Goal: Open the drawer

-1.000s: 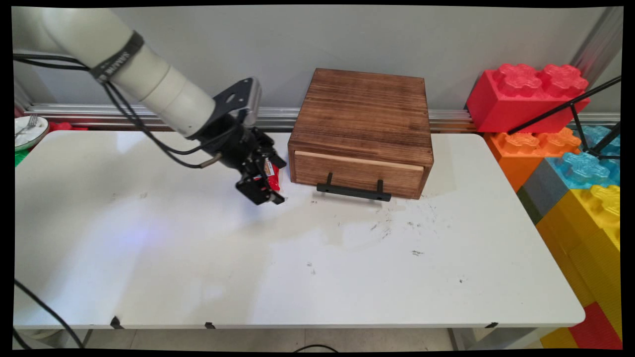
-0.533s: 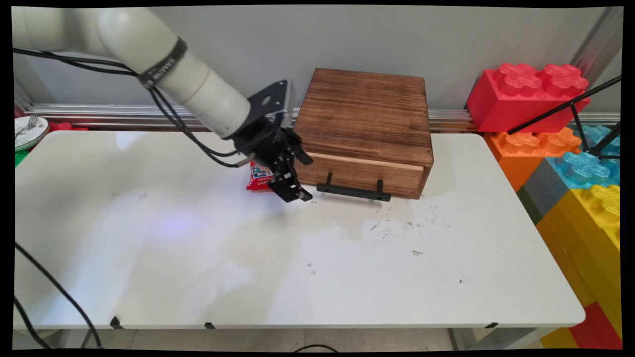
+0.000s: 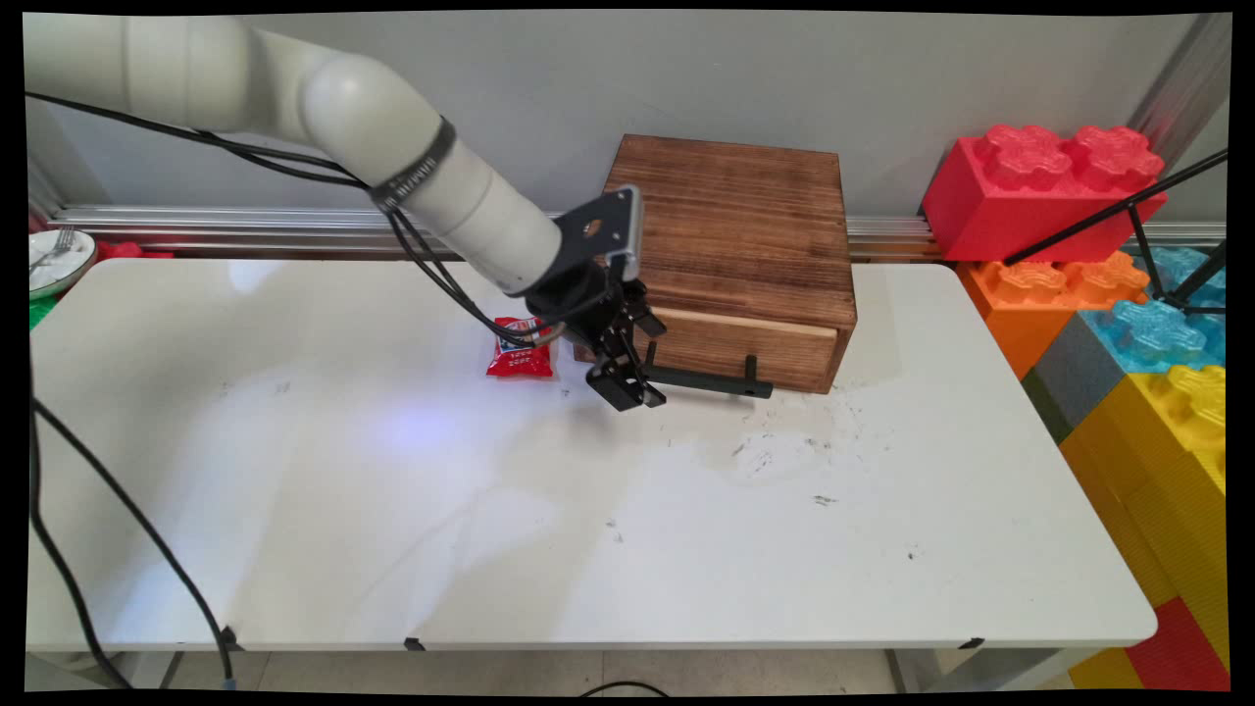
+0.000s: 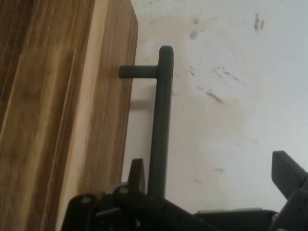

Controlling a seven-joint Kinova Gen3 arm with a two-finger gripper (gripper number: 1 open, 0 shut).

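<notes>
White and jointed, the arm (image 3: 431, 186) slopes down from the upper left, wrist tipped toward the dark brown wooden drawer box (image 3: 721, 260). Its black two-finger gripper (image 3: 627, 378) hangs at the left end of the box's black bar handle (image 3: 701, 380), fingers (image 4: 288, 173) spread wide, the handle running up between them in the hand view. A small red snack packet (image 3: 520, 350) lies on the white table (image 3: 588, 529) just left of the gripper.

Grey wall (image 3: 510, 88), white table (image 3: 686, 549)
</notes>
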